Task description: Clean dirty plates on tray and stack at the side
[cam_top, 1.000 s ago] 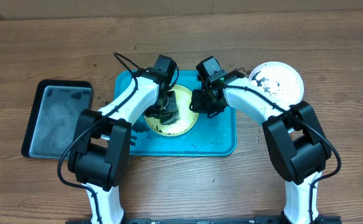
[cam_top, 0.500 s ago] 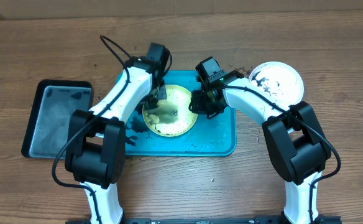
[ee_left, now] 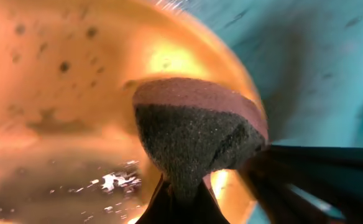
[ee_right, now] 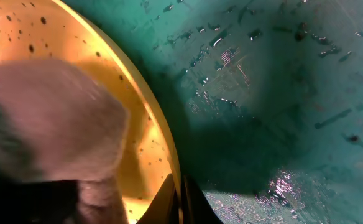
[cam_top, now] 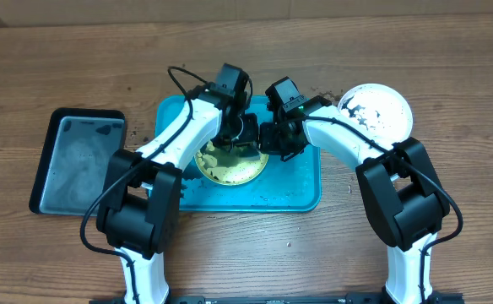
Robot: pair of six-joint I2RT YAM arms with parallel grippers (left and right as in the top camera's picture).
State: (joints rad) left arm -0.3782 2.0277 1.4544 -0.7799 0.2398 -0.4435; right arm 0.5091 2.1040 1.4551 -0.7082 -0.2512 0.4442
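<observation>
on the turquoise tray [cam_top: 301, 190], mid-table [cam_top: 449, 51]: yellow-green plate [cam_top: 230, 169] lies flat, with dark specks across its well and wet glints near the middle.

left gripper [ee_left: 180, 198]: jaws clamped on a sponge [ee_left: 194, 134], pinkish face against the plate's inner wall, just beside the rim on the side nearest the right arm.

right gripper [ee_right: 176, 196]: jaws pinched together on the plate's right rim, steadying it.

white plate [cam_top: 377, 110]: off the tray, on the table to the right, dark smears along its left side. black tray [cam_top: 78, 160] sits at the left, well apart.

step in hand (judged): scrubbing the yellow-green plate.

notes for doing it well:
- press the sponge flat, not on one corner
- sweep from the rim toward the centre in overlapping arcs, so the specks on the far half get covered too
- hold the rim pinch firm, since the plate could spin or slide on the wet tray
- steer the sponge clear of the right fingers at the rim
- confirm the specks are gone before lifting the plate to stack it
</observation>
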